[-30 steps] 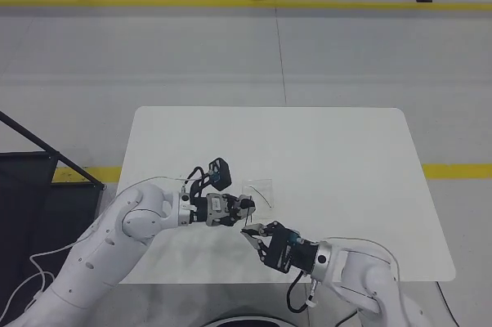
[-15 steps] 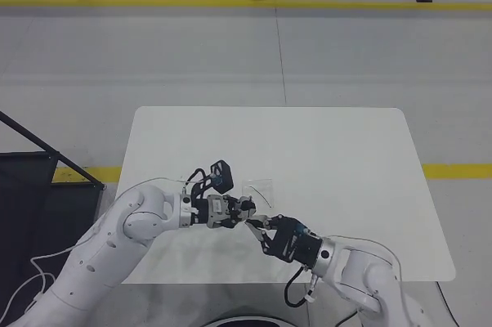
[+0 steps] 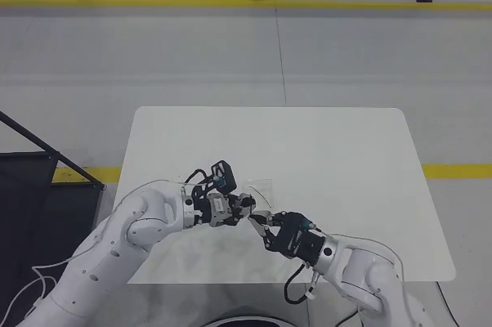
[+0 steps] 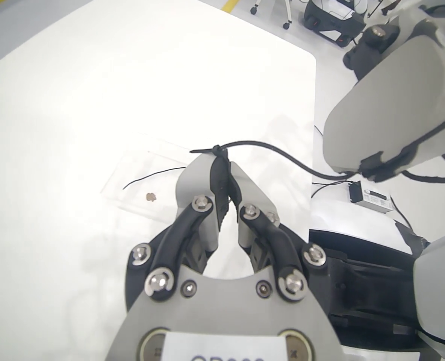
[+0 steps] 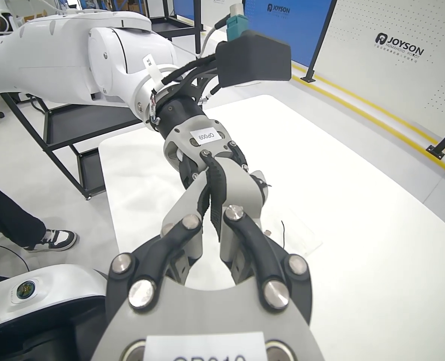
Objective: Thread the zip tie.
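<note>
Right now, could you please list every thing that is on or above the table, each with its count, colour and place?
table: one, white, under both arms.
zip tie: one, black, above the table; its head is in the left gripper and its strap runs across to the right gripper.
clear sheet: one, transparent, flat on the table just past the grippers.
thin strand: one, black, lying on the clear sheet.
small bit: one, brown, on the clear sheet beside the thin strand.
left gripper: one, grey and black, shut on the zip tie head.
right gripper: one, grey and black, shut, close to the left gripper.
</note>
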